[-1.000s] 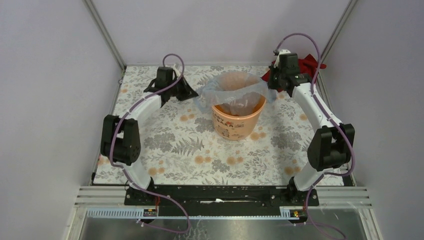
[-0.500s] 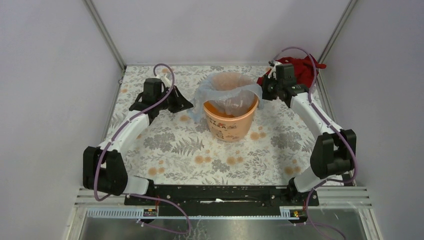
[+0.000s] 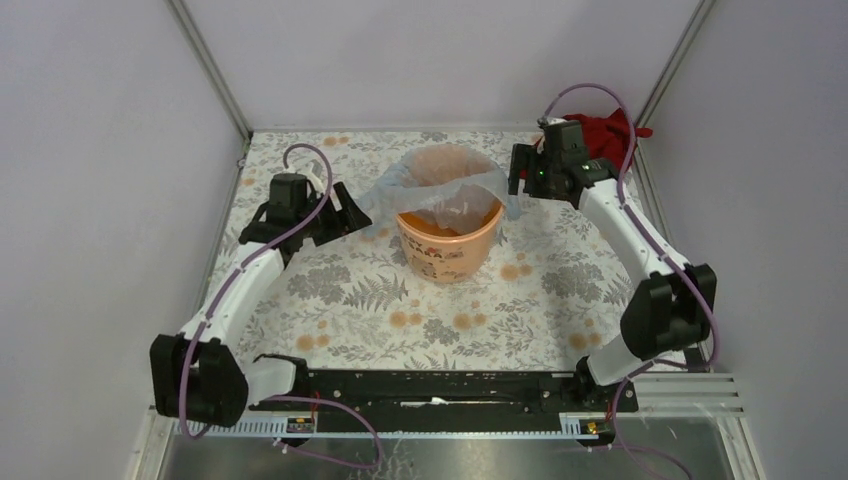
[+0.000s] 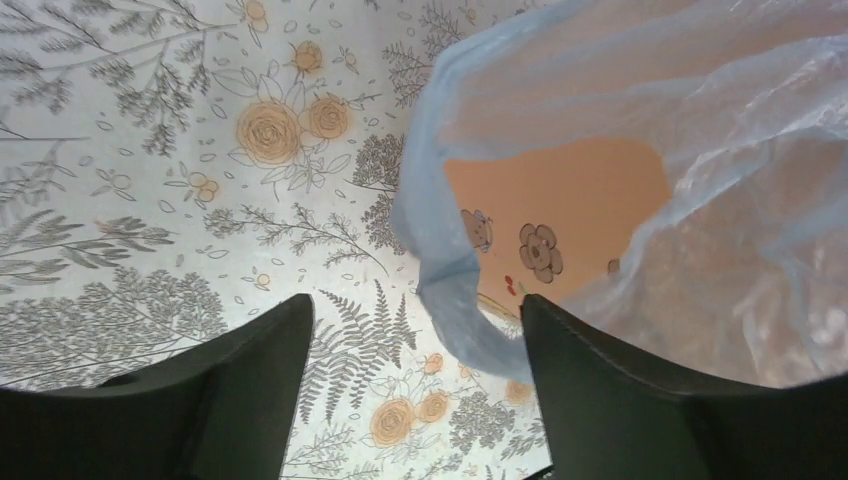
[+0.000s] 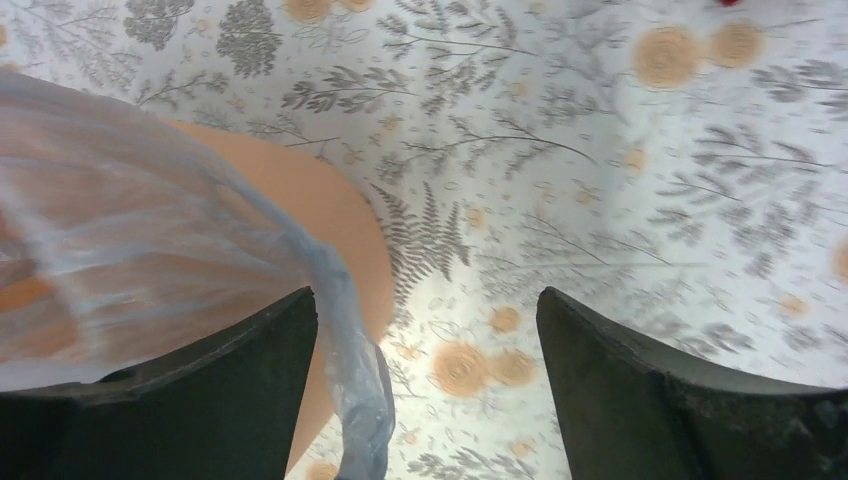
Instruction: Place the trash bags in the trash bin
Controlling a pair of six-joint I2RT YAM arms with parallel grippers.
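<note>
On the left of the floral worktop (image 3: pixel 330 300), the left pincer (image 3: pixel 345 212) is hovering low beside the bin (image 3: pixel 447 250), its jaws standing spread wide and gripping nothing. In its wrist view a loose fold of the bag (image 4: pixel 445 275) is hanging down between the jaws, close to the right-hand one; whether it is touching that one I cannot tell. The bag, pale blue and wrinkly, is lying over the mouth of the bin, lining the inside and draping over the rim, with a flap spilling out on the left side towards the left pincer. The bin is standing upright near the middle of the worktop, a little towards the far edge, its printed side facing the arms' bases. Just right of the rim, the right pincer (image 3: pixel 517 178) is hanging with its jaws spread as well, pinching nothing; the bag's edge is running down past its left-hand jaw along the bin's wall. In the far right corner, behind the right arm, a red cloth (image 3: pixel 610 130) is lying crumpled.
</note>
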